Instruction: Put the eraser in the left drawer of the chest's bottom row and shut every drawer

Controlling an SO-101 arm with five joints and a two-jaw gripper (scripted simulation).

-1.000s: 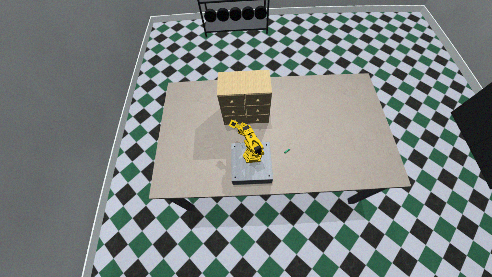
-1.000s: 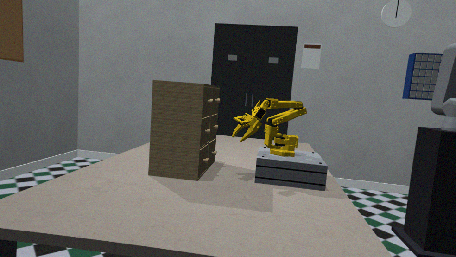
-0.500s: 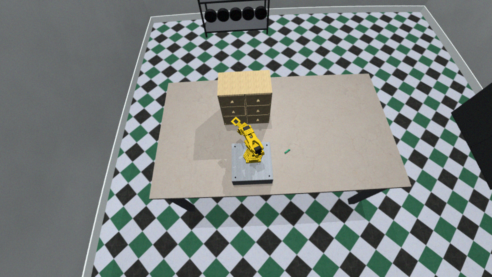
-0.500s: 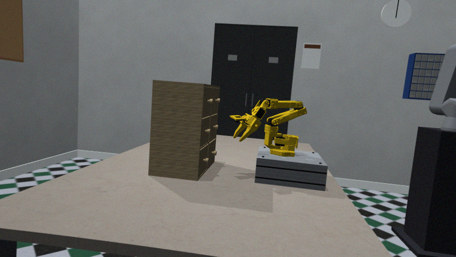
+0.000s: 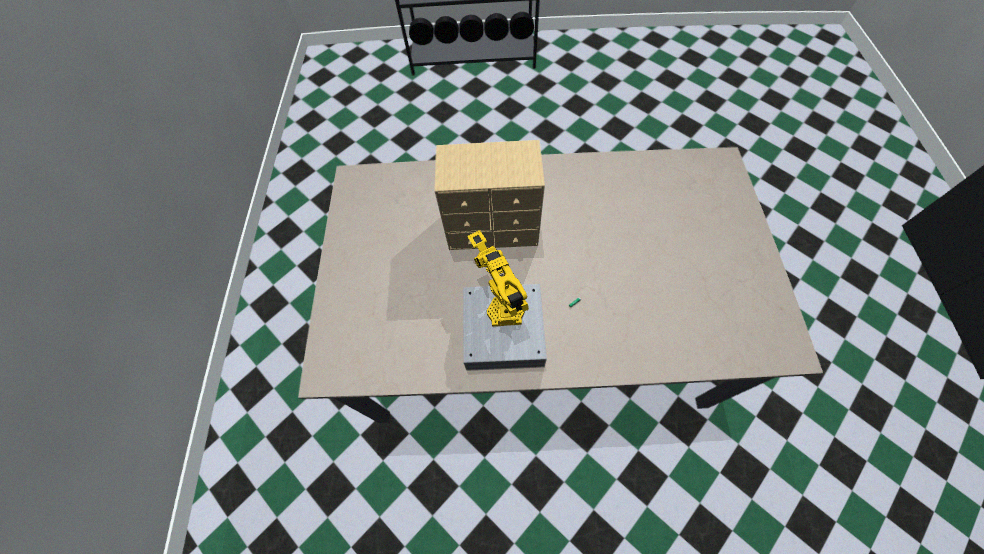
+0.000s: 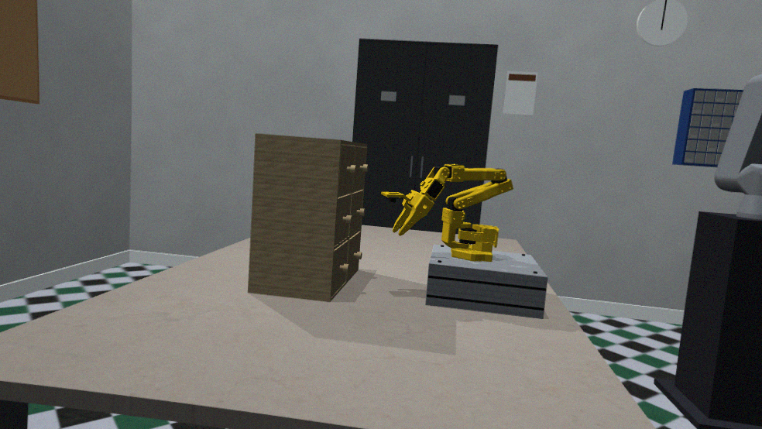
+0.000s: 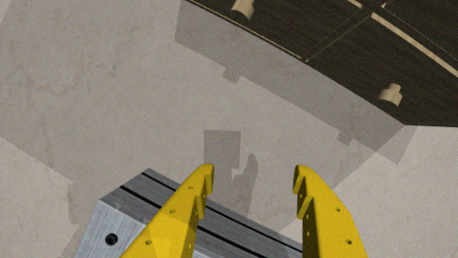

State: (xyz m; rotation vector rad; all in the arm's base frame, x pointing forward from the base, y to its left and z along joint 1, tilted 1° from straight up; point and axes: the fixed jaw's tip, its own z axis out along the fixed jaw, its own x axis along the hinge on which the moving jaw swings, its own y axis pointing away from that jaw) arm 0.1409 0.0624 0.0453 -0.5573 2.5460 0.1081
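The eraser [image 5: 574, 302] is a small green bar lying on the table, right of the arm's base and far from the gripper. The wooden chest [image 5: 489, 192] stands at the back of the table with all its drawers shut; it also shows in the side view [image 6: 306, 215]. My gripper [image 5: 475, 240] hangs in the air in front of the middle row, tilted downward [image 6: 399, 230]. In the wrist view the fingers stand a little apart with nothing between them. Two drawer knobs [image 7: 392, 94] [image 7: 243, 7] of the low drawers show above the fingers.
The arm stands on a grey metal base block [image 5: 504, 328] in front of the chest. A black cabinet [image 5: 953, 254] stands off the table's right edge. A rack [image 5: 470, 30] stands on the floor behind the table.
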